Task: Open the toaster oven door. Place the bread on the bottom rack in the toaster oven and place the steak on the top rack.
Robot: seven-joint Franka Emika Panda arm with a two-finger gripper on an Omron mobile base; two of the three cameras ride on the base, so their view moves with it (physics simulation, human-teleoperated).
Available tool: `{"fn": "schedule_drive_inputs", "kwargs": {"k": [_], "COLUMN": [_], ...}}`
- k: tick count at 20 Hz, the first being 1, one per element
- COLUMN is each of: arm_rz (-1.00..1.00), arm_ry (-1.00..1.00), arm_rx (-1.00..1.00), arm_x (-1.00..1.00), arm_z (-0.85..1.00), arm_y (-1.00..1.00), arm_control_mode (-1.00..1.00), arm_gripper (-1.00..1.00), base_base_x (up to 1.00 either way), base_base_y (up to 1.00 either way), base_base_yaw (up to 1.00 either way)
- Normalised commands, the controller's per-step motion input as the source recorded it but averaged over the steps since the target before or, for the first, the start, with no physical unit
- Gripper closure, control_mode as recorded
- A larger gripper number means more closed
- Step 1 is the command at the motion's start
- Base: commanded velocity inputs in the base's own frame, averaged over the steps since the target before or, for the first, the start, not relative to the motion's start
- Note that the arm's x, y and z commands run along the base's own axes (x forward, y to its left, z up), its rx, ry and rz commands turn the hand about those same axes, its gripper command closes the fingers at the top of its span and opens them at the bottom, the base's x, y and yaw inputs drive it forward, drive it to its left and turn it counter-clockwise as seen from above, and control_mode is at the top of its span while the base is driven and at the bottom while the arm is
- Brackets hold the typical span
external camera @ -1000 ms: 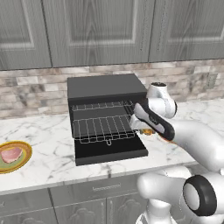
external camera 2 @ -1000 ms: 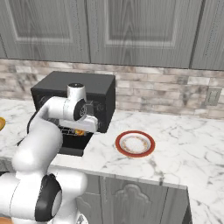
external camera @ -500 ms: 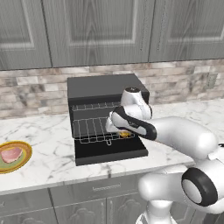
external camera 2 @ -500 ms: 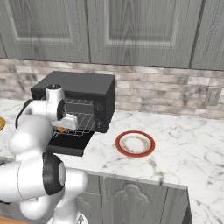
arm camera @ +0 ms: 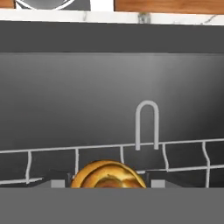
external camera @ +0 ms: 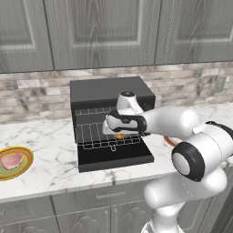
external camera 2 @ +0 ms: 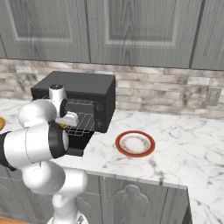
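oven (external camera: 109, 91): black box on the marble counter (external camera: 50, 159), against the brick backsplash
door (external camera: 116, 156): open, folded down flat in front of the oven
racks: two wire grids inside; bottom rack (external camera: 107, 140) sticks out over the door, top rack (external camera: 93, 111) sits back above it
gripper (external camera: 119, 133): at the oven mouth, low over the bottom rack's front edge
grip: fingers part-spread, pinching the bread (arm camera: 108, 176) between them
bread: tan-orange crust shows between the fingertips in hand view; orange spot under the hand in left base view (external camera: 119, 135), right at the bottom rack's front wire
steak (external camera: 11, 160): pink slab on the yellow-green plate (external camera: 22, 169), far left on the counter, well apart from the oven
red plate (external camera 2: 134, 144): on the counter right of the oven, near it, not touching
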Motion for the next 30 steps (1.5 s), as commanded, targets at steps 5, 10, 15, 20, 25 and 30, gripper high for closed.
{"fn": "schedule_drive_inputs", "kwargs": {"k": [5, 10, 15, 20, 25, 30], "arm_rz": [0.01, 0.02, 0.02, 0.0, 0.0, 0.02], "arm_ry": [0.01, 0.0, 0.0, 0.0, -0.05, -0.04], "arm_rx": [0.01, 0.03, 0.04, 0.04, 0.01, 0.0], "arm_x": [0.4, 0.22, 0.1, 0.0, -0.01, -0.12], "arm_z": [-0.42, -0.34, -0.12, -0.03, 0.14, 0.14], "arm_y": [0.01, 0.0, 0.0, 0.0, 0.0, 0.0], "arm_control_mode": [-1.0, -1.0, -1.0, -1.0, -1.0, -1.0], "arm_gripper": [1.0, 1.0, 1.0, -1.0, -1.0, -1.0], "base_base_x": [0.0, 0.0, 0.0, 0.0, 0.0, 0.0], "base_base_y": [0.0, 0.0, 0.0, 0.0, 0.0, 0.0], "base_base_yaw": [0.0, 0.0, 0.0, 0.0, 0.0, 0.0]}}
